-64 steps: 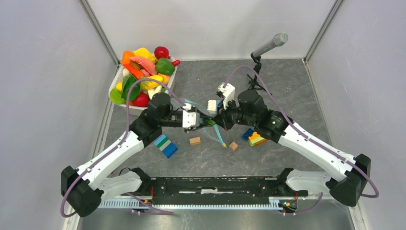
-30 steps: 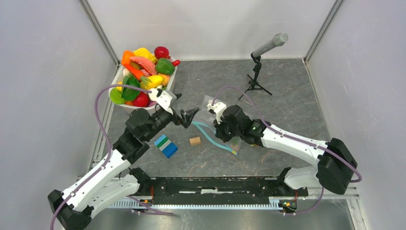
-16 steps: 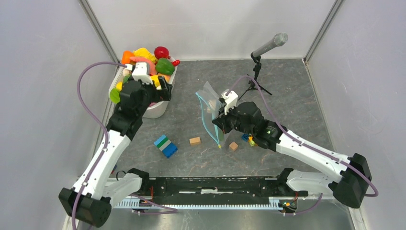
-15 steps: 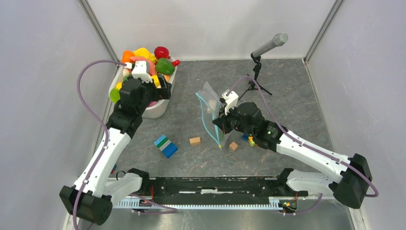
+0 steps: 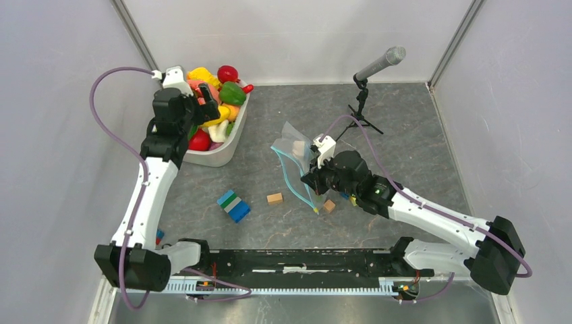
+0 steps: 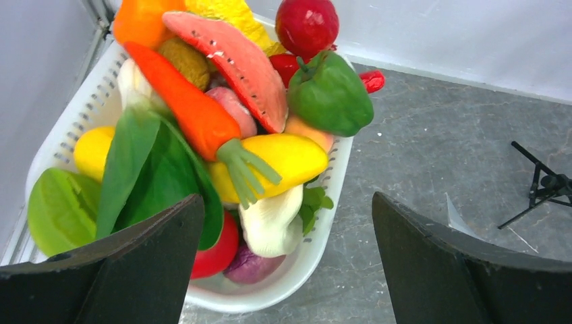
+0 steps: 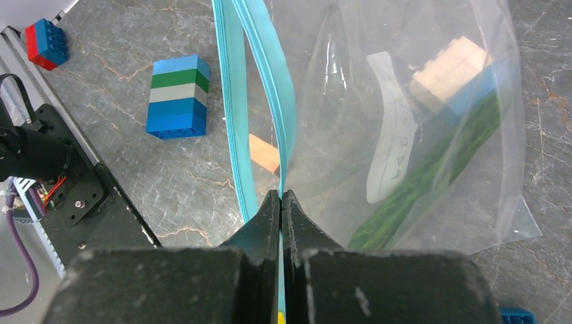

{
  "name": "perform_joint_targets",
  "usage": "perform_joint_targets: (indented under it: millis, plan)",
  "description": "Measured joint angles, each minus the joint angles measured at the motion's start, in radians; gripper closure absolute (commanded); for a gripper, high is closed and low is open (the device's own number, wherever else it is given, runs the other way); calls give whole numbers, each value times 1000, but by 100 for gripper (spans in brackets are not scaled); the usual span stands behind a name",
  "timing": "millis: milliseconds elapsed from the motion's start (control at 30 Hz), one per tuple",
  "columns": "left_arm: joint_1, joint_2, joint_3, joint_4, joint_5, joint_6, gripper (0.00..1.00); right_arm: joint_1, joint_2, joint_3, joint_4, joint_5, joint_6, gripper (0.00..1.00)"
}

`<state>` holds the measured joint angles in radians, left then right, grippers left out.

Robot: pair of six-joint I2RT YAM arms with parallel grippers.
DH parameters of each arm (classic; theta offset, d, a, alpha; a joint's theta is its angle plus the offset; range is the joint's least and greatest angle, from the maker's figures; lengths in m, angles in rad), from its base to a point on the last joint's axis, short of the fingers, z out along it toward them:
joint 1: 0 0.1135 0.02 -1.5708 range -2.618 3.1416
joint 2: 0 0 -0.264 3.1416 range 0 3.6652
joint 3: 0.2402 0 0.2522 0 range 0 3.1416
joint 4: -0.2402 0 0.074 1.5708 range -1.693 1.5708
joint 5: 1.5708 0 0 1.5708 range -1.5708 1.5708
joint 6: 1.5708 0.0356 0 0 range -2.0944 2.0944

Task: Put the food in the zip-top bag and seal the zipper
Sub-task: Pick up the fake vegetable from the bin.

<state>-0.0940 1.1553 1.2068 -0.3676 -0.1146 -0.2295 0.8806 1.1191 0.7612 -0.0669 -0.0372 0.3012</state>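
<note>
While your R hand [image 7: 280, 197] is clamped on the zipper [image 7: 266, 74], zip-top bag [image 7: 432, 155] ahead of it, your L hand [image 6: 284, 202] gapes just over the food [image 6: 270, 158], so next: drop & pinch one piece.

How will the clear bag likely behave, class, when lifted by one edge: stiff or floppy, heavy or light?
Probably floppy: the bag creases and folds away from where the right gripper pinches its zipper. Likely light, since the film is thin and see-through. Its mouth may gape unevenly, as the two strips part beyond the grip.
</note>
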Motion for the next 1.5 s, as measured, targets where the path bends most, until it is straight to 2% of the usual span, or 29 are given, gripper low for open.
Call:
perform_joint_targets:
  millis: [233,600,900,1033,1100,1300,1367,1433,1500]
  plan:
    - [4,182,172,-21,2,0,1,0,-1,-6,23,-22,3,100]
    - [98,466,390,-67,-98,-67,11,0,0,-25,57,-42,10,100]
    - [158,565,397,-118,-96,-135,16,0,1,-25,60,-41,9,100]
    - [157,567,396,-116,-95,-148,28,0,2,-25,60,-41,9,100]
    - [157,567,389,-110,-95,-149,31,0,2,-25,60,-41,9,100]
    - [157,567,370,-109,-94,-149,31,0,2,-25,61,-42,10,100]
    - [158,567,365,-105,-94,-149,42,0,2,-25,61,-42,10,100]
    - [158,567,357,-100,-93,-149,49,0,2,-25,61,-42,12,100]
    - [160,567,354,-98,-93,-150,50,0,2,-25,61,-42,13,100]
